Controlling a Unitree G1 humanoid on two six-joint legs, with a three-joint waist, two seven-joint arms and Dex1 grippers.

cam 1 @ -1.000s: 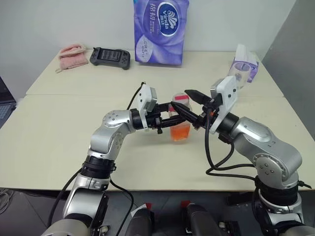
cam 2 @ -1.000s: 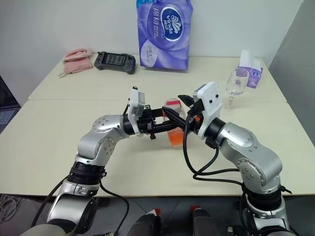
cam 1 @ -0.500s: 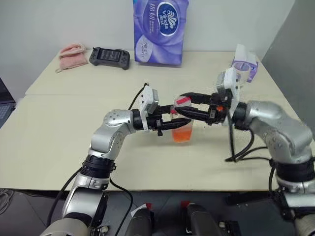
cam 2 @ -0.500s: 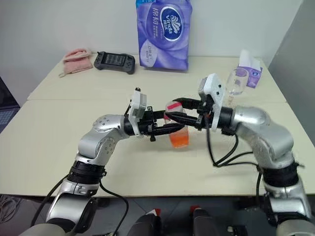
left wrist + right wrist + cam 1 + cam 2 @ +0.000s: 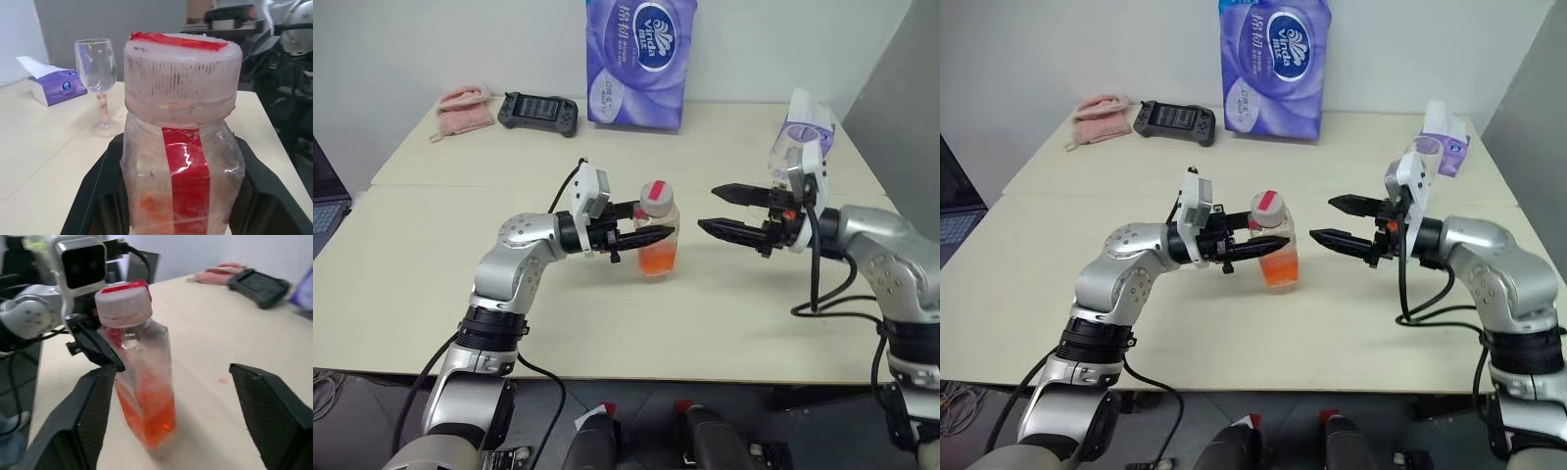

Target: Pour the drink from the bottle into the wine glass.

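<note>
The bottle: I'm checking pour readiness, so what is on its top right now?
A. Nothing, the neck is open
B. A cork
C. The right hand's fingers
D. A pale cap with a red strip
D: the bottle, clamped in the left hand, wears its pale cap.

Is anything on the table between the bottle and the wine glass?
Nothing on the table. The bottle is in the left gripper; only the open right gripper hangs between it and the wine glass. The cap is on.
</note>
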